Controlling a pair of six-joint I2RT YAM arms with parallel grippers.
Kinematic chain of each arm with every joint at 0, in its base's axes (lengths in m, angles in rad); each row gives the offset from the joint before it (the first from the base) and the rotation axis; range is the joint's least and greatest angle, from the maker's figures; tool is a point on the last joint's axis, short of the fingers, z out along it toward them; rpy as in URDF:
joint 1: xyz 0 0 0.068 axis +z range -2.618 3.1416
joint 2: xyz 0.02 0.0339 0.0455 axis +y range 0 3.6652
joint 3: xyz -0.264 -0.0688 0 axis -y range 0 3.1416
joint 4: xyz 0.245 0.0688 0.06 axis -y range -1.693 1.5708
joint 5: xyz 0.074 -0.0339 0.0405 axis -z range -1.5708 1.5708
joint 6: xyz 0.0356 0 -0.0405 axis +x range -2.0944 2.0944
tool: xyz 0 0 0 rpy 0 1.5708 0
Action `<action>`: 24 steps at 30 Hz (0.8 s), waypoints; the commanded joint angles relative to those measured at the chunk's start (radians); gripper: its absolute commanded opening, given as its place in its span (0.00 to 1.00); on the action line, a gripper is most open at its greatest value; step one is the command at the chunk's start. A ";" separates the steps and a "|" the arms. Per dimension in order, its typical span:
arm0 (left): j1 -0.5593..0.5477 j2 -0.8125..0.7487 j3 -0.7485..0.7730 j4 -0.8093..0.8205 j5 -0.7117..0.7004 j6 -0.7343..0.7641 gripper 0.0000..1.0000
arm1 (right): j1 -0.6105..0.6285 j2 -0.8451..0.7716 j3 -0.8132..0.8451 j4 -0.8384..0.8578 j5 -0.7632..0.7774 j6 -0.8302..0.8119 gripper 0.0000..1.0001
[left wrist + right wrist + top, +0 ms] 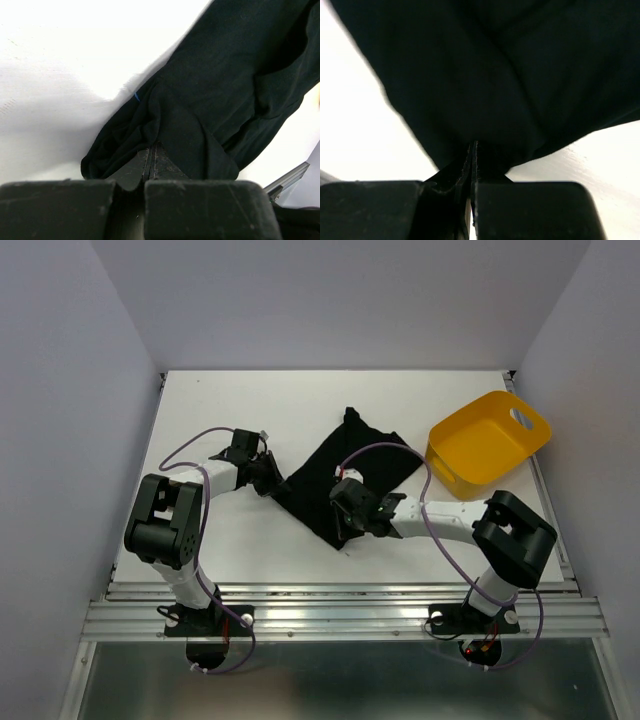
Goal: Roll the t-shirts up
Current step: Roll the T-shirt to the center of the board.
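Nearest, the right gripper (343,520) reaches in low from the right and is clenched on the near corner of the shirt (320,475). In its wrist view the two fingers meet with a fold of black cloth pinched between them. A little farther and to the left, the left gripper (272,478) is likewise clamped on the shirt's left corner, and its wrist view shows fabric gathered into soft wrinkles right at the closed tips. The shirt lies on the table (250,400) about the middle, set cornerwise like a diamond. It looks folded into a smaller, thicker slab, with one point toward the near edge and another toward the far side. Only this one shirt shows. I judge it light, limp and not slippery: it will sag and bunch wherever it is unsupported, and a pinch on one layer may peel that layer off the rest. The best hold is therefore through all the layers at two corners of one edge, well apart, so that the edge keeps straight as it is turned over into a roll. Beyond and to the right, a yellow tub (488,445) sits tilted, just beside the shirt's right corner but apart from it.
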 commanded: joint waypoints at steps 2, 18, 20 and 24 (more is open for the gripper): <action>-0.005 0.014 0.041 -0.010 -0.006 0.026 0.00 | 0.020 0.046 -0.099 0.074 -0.027 0.042 0.01; -0.004 0.048 0.095 -0.049 -0.034 0.041 0.00 | 0.047 0.046 -0.164 0.003 0.071 0.025 0.01; -0.004 0.051 0.102 -0.055 -0.035 0.044 0.00 | 0.057 0.050 -0.167 -0.008 0.085 0.022 0.01; -0.004 -0.019 0.131 -0.098 -0.057 0.053 0.00 | 0.078 0.001 -0.146 -0.052 0.129 -0.001 0.01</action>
